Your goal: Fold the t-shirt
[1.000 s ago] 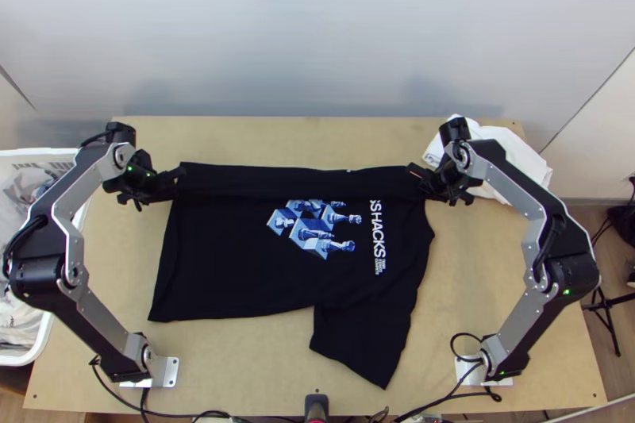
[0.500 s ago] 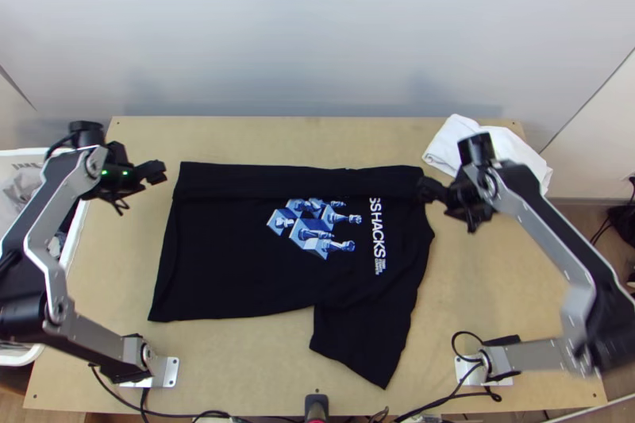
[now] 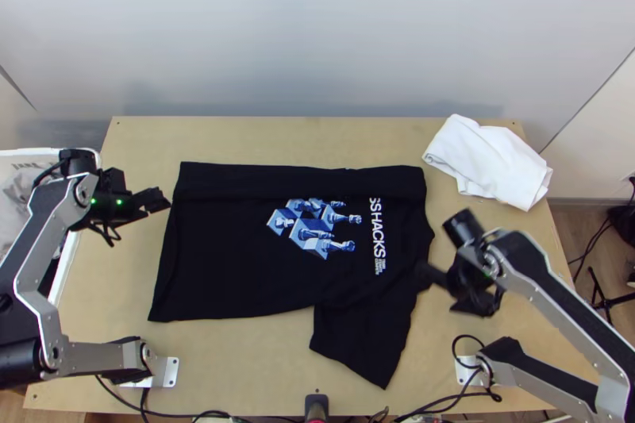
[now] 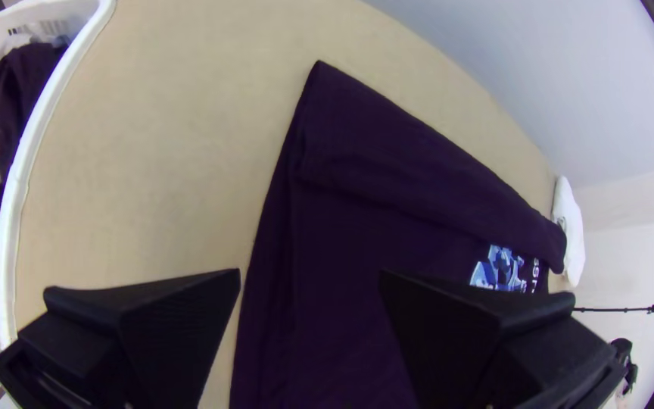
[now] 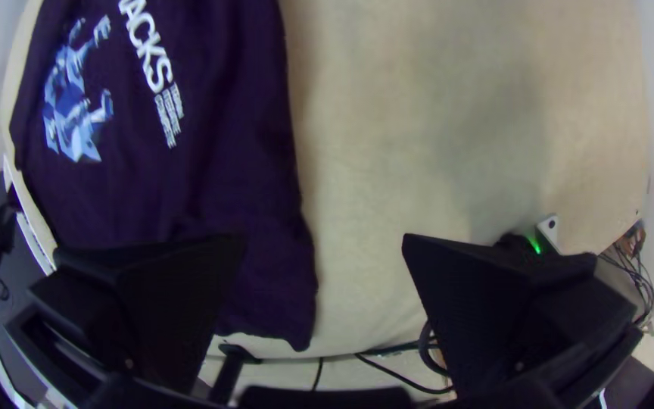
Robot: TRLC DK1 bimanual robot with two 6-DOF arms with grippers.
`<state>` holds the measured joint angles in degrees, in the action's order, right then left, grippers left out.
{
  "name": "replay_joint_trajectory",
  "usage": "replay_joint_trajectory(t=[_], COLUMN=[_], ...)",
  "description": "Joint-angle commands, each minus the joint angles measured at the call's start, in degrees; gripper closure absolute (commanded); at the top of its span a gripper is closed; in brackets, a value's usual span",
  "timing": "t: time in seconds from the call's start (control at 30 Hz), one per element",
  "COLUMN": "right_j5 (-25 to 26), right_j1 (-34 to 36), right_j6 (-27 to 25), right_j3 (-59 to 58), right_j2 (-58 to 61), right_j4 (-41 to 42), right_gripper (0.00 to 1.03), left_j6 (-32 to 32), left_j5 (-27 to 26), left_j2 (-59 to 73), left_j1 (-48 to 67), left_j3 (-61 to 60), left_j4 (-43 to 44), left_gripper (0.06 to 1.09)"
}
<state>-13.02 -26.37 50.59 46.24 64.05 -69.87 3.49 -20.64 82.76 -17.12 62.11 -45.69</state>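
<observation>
One side of the t-shirt [image 3: 238, 264] folded in, and there's plenty left to do!
It's flat on the surface [image 3: 254, 359], between the tools: folded strip [image 3: 302, 178] beyond the right tool [image 5: 325, 238], loose sleeve [image 3: 365, 351] on that tool's near side, that half and the final folds looking to come; the left tool [image 4: 312, 274] is wide open by the hem, the right wide open at the neck end, both gripping nothing
</observation>
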Motion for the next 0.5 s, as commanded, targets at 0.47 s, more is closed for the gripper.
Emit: replay_joint_trajectory(t=[0.47], right_j5=[-12.0], right_j1=[-10.2], right_j6=[-20.2], right_j3=[-11.3], right_j2=[9.0], right_j4=[19.3], right_gripper=[0.45], left_j6=[-1.6], left_j5=[0.1], left_j2=[-6.0], left_j1=[-3.4], left_j3=[-3.9], left_j4=[-1.5], left_gripper=[0.14])
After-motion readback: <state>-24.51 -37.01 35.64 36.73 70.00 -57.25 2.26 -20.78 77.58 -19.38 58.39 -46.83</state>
